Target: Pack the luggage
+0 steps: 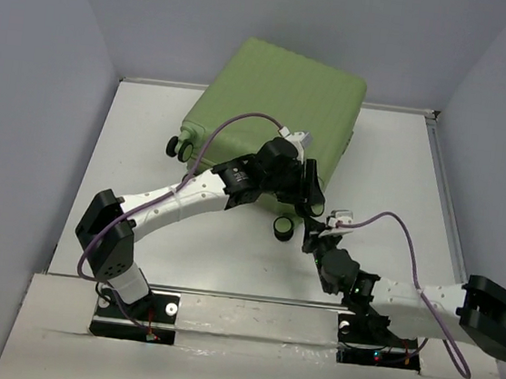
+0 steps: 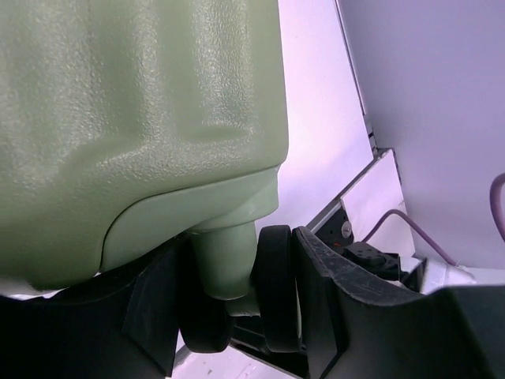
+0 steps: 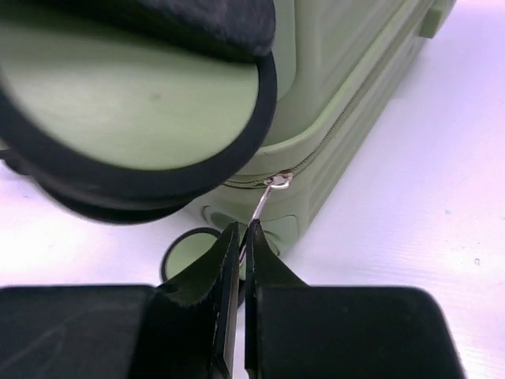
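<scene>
The luggage (image 1: 286, 97) is a light-green ribbed suitcase, closed, lying at the back of the table. My left gripper (image 1: 312, 194) is at its near right corner. In the left wrist view its jaws (image 2: 237, 304) are closed around a black caster wheel (image 2: 278, 288) and its green stem (image 2: 225, 260). My right gripper (image 1: 313, 239) is just in front of that corner. In the right wrist view it (image 3: 241, 233) is shut on the thin metal zipper pull (image 3: 266, 199) of the luggage (image 3: 347, 71). The lining is hidden.
Another black wheel (image 1: 282, 228) sits on the suitcase's lower right corner, between the arms, and one more pair (image 1: 180, 147) is at the suitcase's left corner. Grey walls close in the table on three sides. A large wheel (image 3: 134, 103) fills the upper left of the right wrist view.
</scene>
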`<action>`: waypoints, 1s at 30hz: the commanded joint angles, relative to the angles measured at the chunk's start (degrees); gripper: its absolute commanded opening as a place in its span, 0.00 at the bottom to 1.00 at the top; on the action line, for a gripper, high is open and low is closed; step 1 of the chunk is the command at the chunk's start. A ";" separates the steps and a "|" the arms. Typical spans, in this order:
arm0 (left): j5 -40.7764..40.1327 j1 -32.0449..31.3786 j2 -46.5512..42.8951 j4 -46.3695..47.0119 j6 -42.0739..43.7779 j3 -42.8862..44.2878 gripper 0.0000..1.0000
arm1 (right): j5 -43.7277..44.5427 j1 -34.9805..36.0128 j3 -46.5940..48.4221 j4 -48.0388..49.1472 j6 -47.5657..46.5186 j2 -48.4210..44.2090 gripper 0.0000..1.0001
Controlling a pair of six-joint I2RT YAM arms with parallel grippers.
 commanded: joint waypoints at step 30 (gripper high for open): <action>4.52 2.08 -17.83 33.25 2.96 -15.92 0.06 | -35.06 -18.72 0.44 -32.31 11.19 -29.51 0.47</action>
